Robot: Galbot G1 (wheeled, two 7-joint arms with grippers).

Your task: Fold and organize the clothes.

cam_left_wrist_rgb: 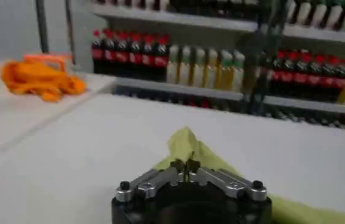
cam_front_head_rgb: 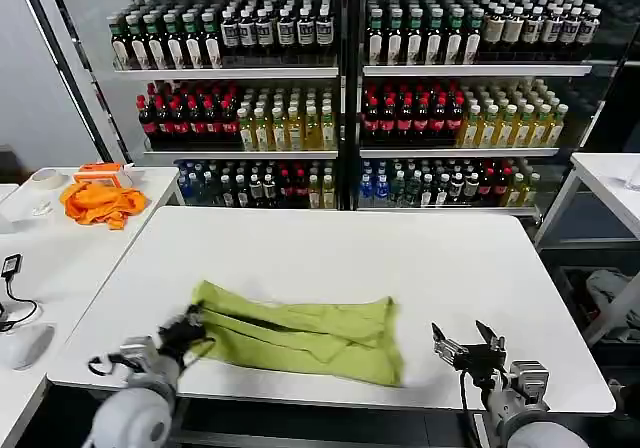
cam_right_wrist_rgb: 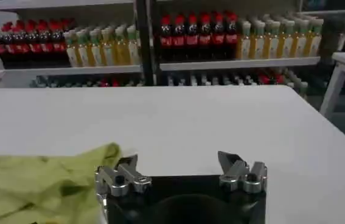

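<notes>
T-shirt (cam_front_head_rgb: 300, 336) folded lengthwise near front edge of white surface (cam_front_head_rgb: 400, 258). Left pincer (cam_front_head_rgb: 188, 330) clenched on shirt's left end, cloth bunched between fingers. Right pincer (cam_front_head_rgb: 463, 342) released, fingers apart, just right of shirt, not touching. Orange cloth (cam_front_head_rgb: 100, 203) on side surface, far left.

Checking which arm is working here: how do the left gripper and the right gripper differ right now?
The left gripper is shut on the T-shirt, pinching its left edge; the right gripper is open and holds nothing. The left gripper touches the cloth, while the right gripper hovers beside the T-shirt's right end, apart from it. Both sit low at the near edge of the white table.
</notes>
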